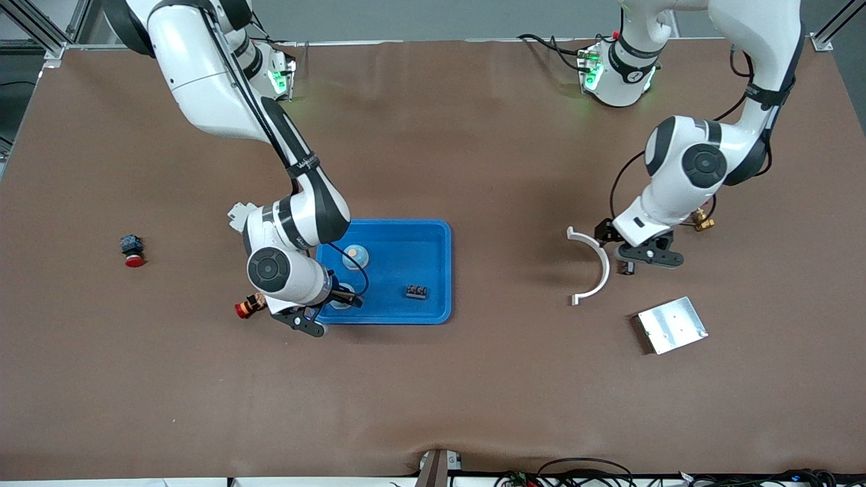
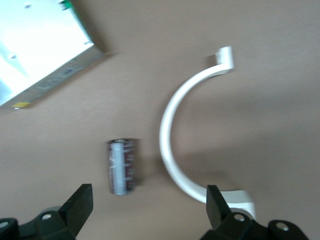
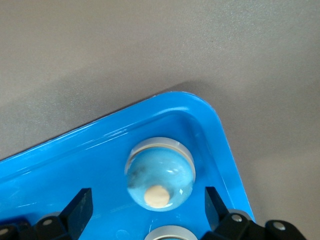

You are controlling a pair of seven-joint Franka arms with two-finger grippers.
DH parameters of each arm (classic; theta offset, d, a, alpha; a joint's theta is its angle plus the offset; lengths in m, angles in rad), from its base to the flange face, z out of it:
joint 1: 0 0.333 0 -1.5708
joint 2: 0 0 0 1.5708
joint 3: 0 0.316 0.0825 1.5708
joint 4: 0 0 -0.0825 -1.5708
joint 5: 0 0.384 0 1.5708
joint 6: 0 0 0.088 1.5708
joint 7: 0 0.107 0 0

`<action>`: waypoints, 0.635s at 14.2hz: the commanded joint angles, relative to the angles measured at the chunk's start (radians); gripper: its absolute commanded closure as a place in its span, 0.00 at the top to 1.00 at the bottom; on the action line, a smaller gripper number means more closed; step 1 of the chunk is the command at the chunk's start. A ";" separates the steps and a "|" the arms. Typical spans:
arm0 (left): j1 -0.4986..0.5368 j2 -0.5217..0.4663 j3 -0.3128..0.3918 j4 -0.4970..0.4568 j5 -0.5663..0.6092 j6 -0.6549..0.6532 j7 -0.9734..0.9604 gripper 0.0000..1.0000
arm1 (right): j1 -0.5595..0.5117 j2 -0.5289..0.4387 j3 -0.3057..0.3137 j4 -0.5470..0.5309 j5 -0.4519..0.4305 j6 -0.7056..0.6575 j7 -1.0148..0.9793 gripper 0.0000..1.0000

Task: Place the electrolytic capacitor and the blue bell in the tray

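Observation:
The blue tray (image 1: 433, 270) lies mid-table. A blue bell (image 1: 355, 256) stands in it near the right arm's end, also in the right wrist view (image 3: 160, 180). My right gripper (image 1: 344, 297) is open low over the tray's corner (image 3: 100, 129), with a second bell's grey rim (image 3: 167, 233) between its fingers (image 3: 77, 207). The dark capacitor (image 2: 122, 166) lies on the mat beside a white curved bracket (image 2: 172, 145). My left gripper (image 2: 147, 202) is open just above it, the capacitor offset toward one finger. In the front view the left gripper (image 1: 626, 260) hides most of the capacitor (image 1: 630, 270).
A small black part (image 1: 417, 291) lies in the tray. The white bracket (image 1: 594, 267) and a silver plate (image 1: 672, 325) lie near the left gripper, a brass fitting (image 1: 703, 221) under the left arm. Two red-capped buttons (image 1: 133, 251) (image 1: 249, 306) lie toward the right arm's end.

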 commanded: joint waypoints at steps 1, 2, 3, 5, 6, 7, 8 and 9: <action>0.081 -0.003 -0.017 -0.043 -0.001 0.060 0.124 1.00 | -0.019 -0.005 0.010 0.015 0.010 -0.022 -0.010 1.00; 0.107 0.006 -0.017 -0.042 0.001 0.063 0.159 1.00 | -0.007 -0.003 0.008 0.009 0.008 -0.030 -0.004 1.00; 0.112 0.012 -0.017 -0.042 -0.001 0.072 0.167 1.00 | 0.002 -0.006 0.008 -0.001 0.004 -0.036 -0.004 1.00; 0.112 0.046 -0.017 -0.042 -0.002 0.116 0.166 1.00 | -0.014 -0.046 0.005 -0.001 -0.003 -0.101 -0.016 1.00; 0.112 0.069 -0.016 -0.042 -0.002 0.147 0.164 1.00 | -0.052 -0.093 -0.001 -0.001 -0.015 -0.158 -0.051 1.00; 0.112 0.091 -0.016 -0.042 -0.002 0.173 0.163 1.00 | -0.109 -0.147 -0.001 -0.001 -0.019 -0.221 -0.118 1.00; 0.112 0.113 -0.016 -0.040 -0.004 0.197 0.152 1.00 | -0.153 -0.190 -0.001 -0.001 -0.020 -0.282 -0.190 1.00; 0.112 0.130 -0.016 -0.041 -0.002 0.222 0.152 1.00 | -0.190 -0.237 -0.009 -0.001 -0.024 -0.339 -0.262 1.00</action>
